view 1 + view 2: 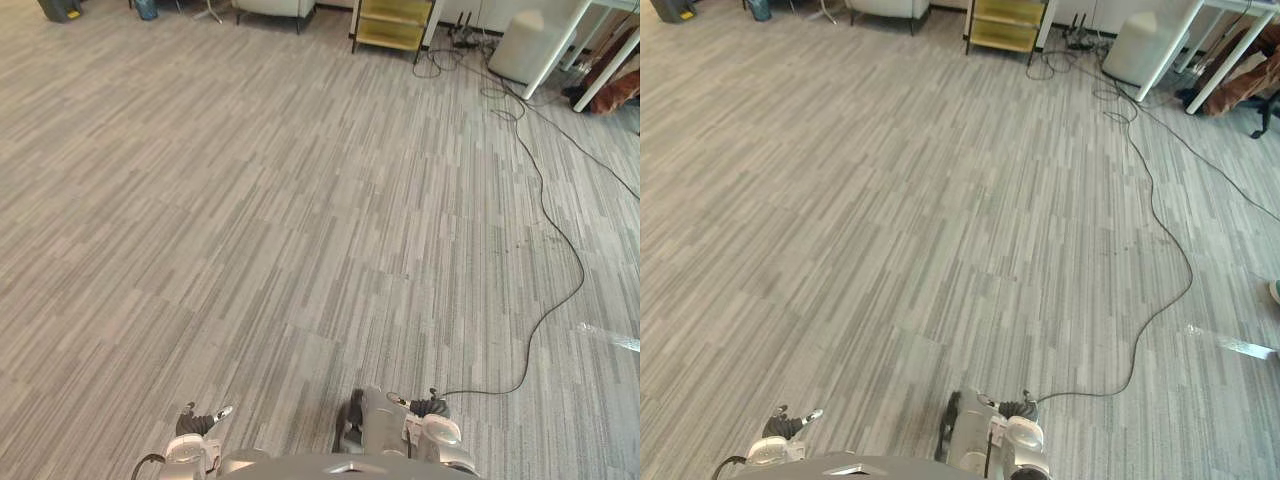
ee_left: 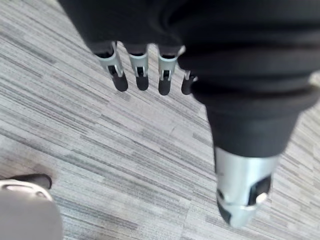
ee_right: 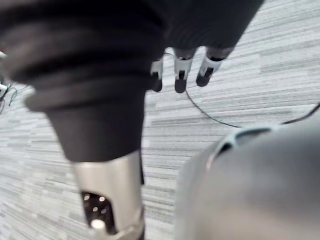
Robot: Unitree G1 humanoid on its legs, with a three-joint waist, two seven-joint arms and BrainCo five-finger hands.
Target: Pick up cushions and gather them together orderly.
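My left hand (image 2: pixel 138 65) hangs over grey striped carpet (image 2: pixel 100 135), with its fingers straight, its thumb (image 2: pixel 242 192) apart from them, and nothing held. My right hand (image 3: pixel 181 67) hangs the same way above the carpet. Its fingers are straight and it is empty too. Wide carpet floor (image 1: pixel 300 220) stretches ahead of me.
At the far edge stand a yellow shelf cart (image 1: pixel 392 22), a pale armchair (image 1: pixel 272 8) and a white rounded box (image 1: pixel 530 45) beside white table legs (image 1: pixel 560 45). A brown soft thing (image 1: pixel 615 92) lies at the far right. A shiny strip (image 1: pixel 610 338) lies on the carpet at right.
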